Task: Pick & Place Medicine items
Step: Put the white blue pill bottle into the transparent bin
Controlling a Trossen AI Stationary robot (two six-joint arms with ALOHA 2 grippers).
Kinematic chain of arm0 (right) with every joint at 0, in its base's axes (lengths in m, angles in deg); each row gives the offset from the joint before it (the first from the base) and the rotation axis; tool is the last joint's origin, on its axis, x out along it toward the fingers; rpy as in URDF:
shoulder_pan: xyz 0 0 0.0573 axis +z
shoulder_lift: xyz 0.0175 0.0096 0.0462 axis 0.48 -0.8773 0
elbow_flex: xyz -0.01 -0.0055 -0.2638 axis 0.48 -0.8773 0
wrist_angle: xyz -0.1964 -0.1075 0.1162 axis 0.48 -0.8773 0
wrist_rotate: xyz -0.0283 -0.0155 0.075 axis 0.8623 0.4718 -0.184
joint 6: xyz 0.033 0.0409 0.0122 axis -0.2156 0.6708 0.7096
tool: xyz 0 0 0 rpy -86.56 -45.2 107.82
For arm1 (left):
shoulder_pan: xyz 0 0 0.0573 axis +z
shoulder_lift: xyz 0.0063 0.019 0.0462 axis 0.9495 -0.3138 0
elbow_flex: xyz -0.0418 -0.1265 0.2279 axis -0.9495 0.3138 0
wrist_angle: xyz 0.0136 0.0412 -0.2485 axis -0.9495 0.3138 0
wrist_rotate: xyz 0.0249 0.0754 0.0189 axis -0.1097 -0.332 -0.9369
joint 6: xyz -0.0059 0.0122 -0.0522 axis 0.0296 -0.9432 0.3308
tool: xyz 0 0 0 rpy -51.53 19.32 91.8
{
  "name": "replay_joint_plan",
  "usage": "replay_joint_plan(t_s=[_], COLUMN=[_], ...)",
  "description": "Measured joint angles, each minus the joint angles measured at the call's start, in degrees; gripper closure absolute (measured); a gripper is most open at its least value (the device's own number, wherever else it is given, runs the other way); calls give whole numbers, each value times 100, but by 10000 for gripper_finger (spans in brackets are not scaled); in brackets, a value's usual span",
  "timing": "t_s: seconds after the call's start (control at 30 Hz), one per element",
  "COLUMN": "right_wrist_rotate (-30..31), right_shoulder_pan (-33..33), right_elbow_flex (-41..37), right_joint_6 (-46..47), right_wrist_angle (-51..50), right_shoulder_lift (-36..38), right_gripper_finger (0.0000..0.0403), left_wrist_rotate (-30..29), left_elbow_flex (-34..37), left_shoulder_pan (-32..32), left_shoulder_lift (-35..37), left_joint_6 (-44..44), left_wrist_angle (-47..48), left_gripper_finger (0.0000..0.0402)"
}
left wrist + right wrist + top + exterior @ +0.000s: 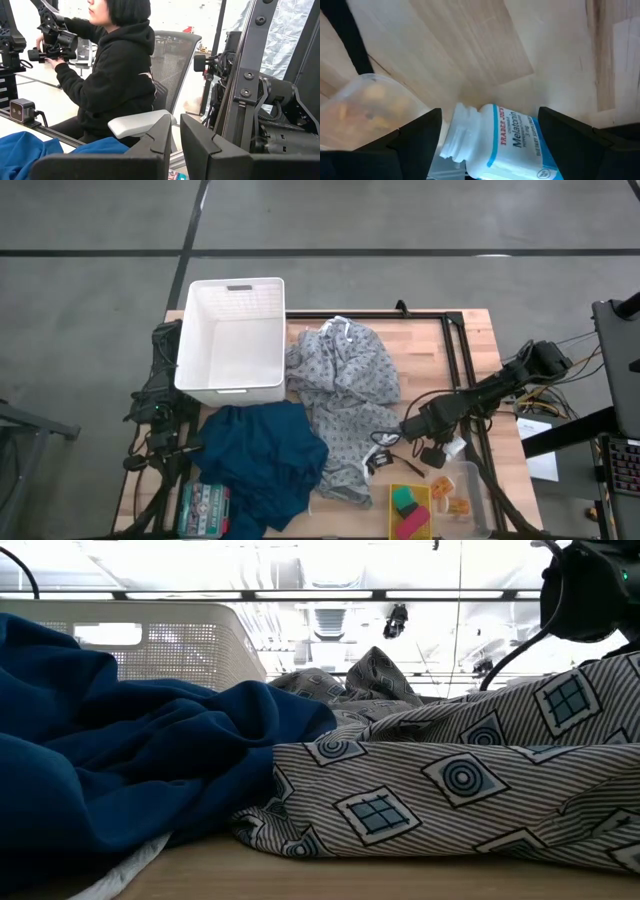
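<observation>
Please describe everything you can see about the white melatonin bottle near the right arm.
The melatonin bottle is white, plastic-looking, with a blue-edged label printed "Trader Joe's Melatonin". Its threaded neck is bare, no cap on. It lies tilted between the two dark fingers of the right end effector, above the pale wooden table. The fingers stand wide; contact is not clear. A clear container holding orange pieces lies beside it.

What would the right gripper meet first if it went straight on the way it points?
Probably the white melatonin bottle lying between the right gripper's open jaws, then the wooden table just behind it; depth is unclear.
</observation>
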Motion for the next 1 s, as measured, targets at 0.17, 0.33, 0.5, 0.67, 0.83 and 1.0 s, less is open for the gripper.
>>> replay_joint_plan(t_s=[0.17,0.33,0.5,0.67,0.83,1.0], right_wrist_rotate=[-83,-84,87,218,214,199], right_shoulder_pan=[1,1,-1,-1,29,88], right_elbow_flex=[30,174,420,818,1223,1252], right_joint_6=[-454,-623,-692,-570,18,236], right_wrist_angle=[-20,-79,-490,-1024,-1368,-1446], right_shoulder_lift=[2,4,7,7,7,35], right_gripper_finger=[76,76,76,76,76,76], left_wrist_rotate=[-2,0,-2,0,-1,0], left_elbow_flex=[0,2,2,2,0,1], left_shoulder_pan=[0,1,2,1,2,0], left_shoulder_lift=[0,0,0,0,0,0], left_joint_6=[0,0,0,0,0,0], left_wrist_angle=[-2,0,-2,0,-1,-1], left_gripper_finger=[355,355,355,355,355,355])
